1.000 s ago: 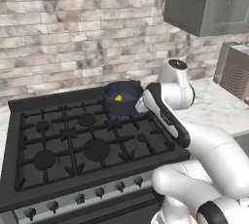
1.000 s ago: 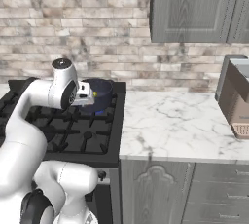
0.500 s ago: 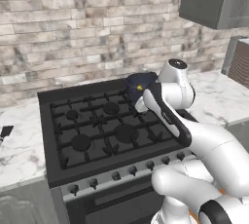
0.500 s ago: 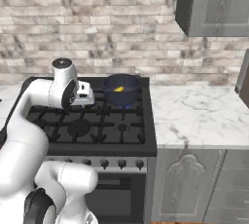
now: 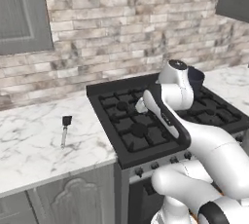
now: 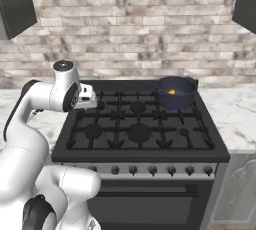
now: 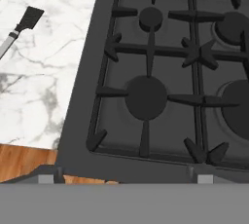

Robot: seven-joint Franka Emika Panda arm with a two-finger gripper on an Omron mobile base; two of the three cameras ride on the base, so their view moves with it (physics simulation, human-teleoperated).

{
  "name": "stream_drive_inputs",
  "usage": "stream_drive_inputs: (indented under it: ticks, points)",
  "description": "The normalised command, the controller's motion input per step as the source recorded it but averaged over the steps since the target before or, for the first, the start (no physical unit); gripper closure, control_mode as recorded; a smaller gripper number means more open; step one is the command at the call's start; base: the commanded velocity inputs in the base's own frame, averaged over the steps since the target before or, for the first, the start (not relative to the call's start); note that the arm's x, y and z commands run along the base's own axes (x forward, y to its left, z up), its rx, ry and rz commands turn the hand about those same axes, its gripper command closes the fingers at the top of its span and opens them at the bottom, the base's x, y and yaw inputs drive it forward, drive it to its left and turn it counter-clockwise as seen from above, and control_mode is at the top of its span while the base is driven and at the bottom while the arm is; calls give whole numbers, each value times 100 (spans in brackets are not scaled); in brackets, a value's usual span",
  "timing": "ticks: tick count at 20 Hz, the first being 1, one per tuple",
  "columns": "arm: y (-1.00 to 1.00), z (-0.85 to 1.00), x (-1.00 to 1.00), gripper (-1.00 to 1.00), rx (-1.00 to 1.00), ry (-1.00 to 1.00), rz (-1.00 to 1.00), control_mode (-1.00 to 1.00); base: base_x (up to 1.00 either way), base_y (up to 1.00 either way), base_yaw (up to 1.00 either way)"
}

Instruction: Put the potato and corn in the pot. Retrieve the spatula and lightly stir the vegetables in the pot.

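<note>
Room: brick backsplash (image 6: 130, 29), grey cabinets | Surface: white marble tabletop (image 5: 34, 135), black stove (image 6: 137, 124) | spatula (image 5: 64, 129) on tabletop | pot (image 6: 175, 93) on rear burner | claw state: cannot tell

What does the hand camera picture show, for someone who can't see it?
A black gas stove with iron grates seen from above, with round burners under the grates. Left of it, on the white marble counter, lies a slim spatula with a flat black blade and grey metal handle, running off the picture's edge.
</note>
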Motion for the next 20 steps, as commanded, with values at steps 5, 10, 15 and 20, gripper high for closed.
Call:
stream_drive_inputs:
  ticks: [5,10,15,20]
  points:
    - [0,0,0,-100,0,0,0,100,10,32,5]
    - [0,0,0,-100,0,0,0,100,0,6,0]
    - [40,-9,3,-100,0,0,0,-100,0,8,0]
    - [100,-49,15,-100,2,2,0,-100,0,0,0]
